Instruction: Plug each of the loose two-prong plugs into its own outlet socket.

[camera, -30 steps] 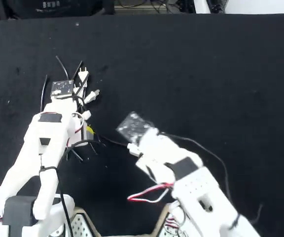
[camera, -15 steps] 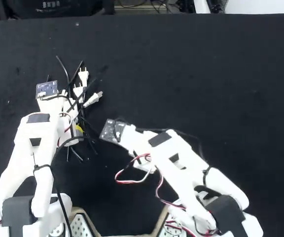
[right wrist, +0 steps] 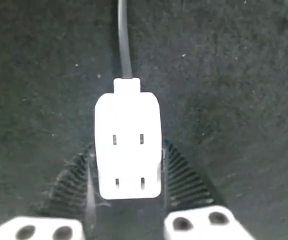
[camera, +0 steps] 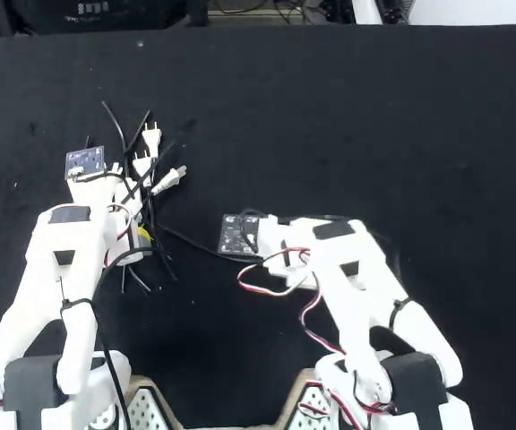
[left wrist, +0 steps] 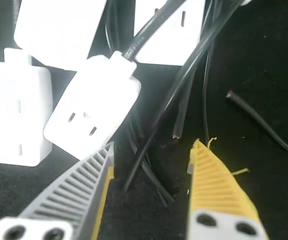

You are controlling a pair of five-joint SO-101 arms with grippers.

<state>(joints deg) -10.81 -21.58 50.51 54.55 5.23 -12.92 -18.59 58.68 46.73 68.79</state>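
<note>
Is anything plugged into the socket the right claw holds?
No, empty: the socket in the right gripper shows four bare slots, no plug.

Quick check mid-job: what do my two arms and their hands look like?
The left arm and right arm are white blocky shells with red-and-white wires. The left hand has ridged fingers, one grey, one yellow; the right hand has dark ridged fingers.

black worktop (camera: 401, 116): white two-prong plugs (camera: 153, 137), black cords (camera: 113, 119) in a heap left of centre, outlet sockets (left wrist: 16, 117) beside them
</note>
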